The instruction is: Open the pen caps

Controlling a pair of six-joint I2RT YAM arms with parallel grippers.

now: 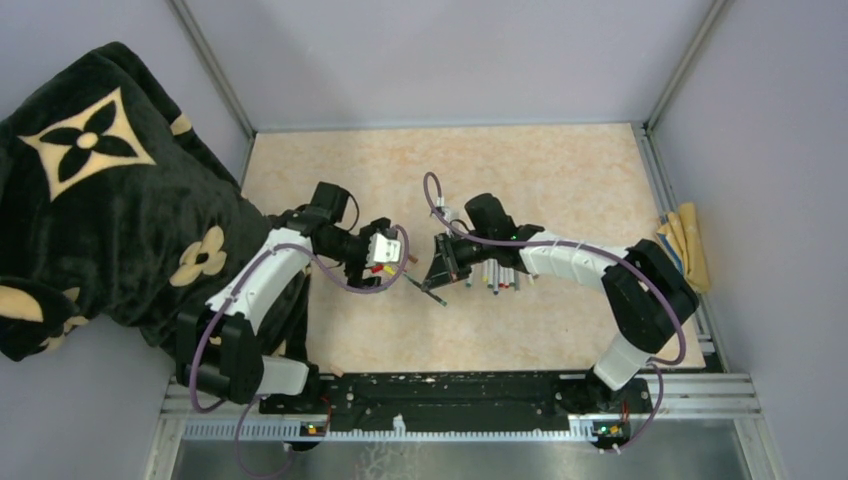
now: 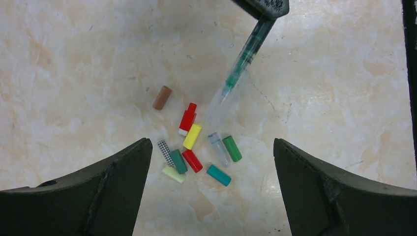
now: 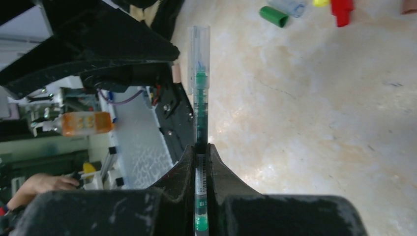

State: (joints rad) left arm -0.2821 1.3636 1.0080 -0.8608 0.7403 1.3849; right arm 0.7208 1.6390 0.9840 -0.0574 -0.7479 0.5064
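My right gripper [image 3: 200,147] is shut on a green-ink pen [image 3: 199,98] whose clear cap [image 3: 198,49] is still on its tip. In the top view the right gripper [image 1: 441,266] holds this pen [image 1: 428,290] slanting up toward the left arm. My left gripper [image 2: 210,143] is open and empty, hovering over a small heap of loose pen caps [image 2: 192,147]: red, yellow, green, teal, clear, checkered and a brown one [image 2: 162,97] apart. The held pen [image 2: 244,58] points into that view from the top. The other pens [image 1: 500,278] lie bunched under the right arm.
A black blanket with cream flower marks [image 1: 100,200] lies over the table's left edge beside the left arm. A folded yellow cloth [image 1: 686,240] lies at the right edge. Metal frame rails [image 1: 460,395] run along the near edge.
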